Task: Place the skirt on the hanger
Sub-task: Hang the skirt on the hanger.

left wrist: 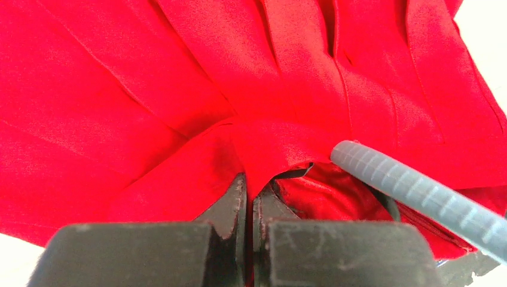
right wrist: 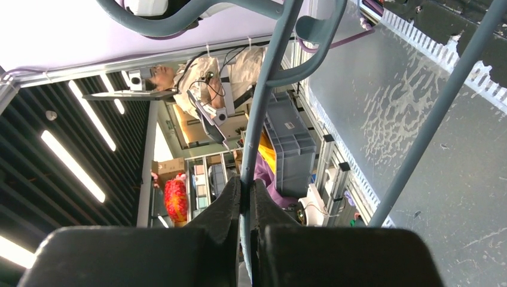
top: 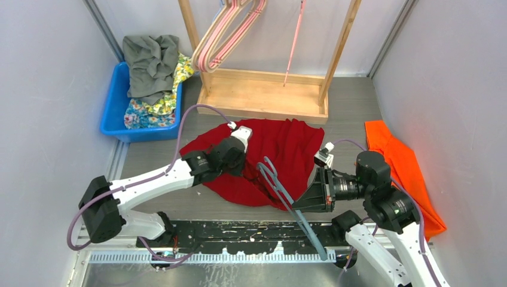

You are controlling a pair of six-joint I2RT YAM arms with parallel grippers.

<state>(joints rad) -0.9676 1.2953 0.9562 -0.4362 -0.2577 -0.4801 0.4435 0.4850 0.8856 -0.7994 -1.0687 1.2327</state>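
A red pleated skirt (top: 281,149) lies spread on the grey table in the middle. My left gripper (top: 239,162) is shut on a fold of it; the left wrist view shows red cloth (left wrist: 209,89) pinched between the jaws (left wrist: 251,191). A grey-blue hanger (top: 281,191) is held up slanted over the skirt's near right edge, one arm reaching into the waist opening (left wrist: 412,188). My right gripper (top: 302,203) is shut on the hanger's bar (right wrist: 263,107), seen between its jaws (right wrist: 245,197).
A wooden rack (top: 263,89) with pink hangers (top: 227,36) stands at the back. A blue bin (top: 122,110) of clothes is at the back left. An orange garment (top: 403,167) lies at the right. The walls close in on both sides.
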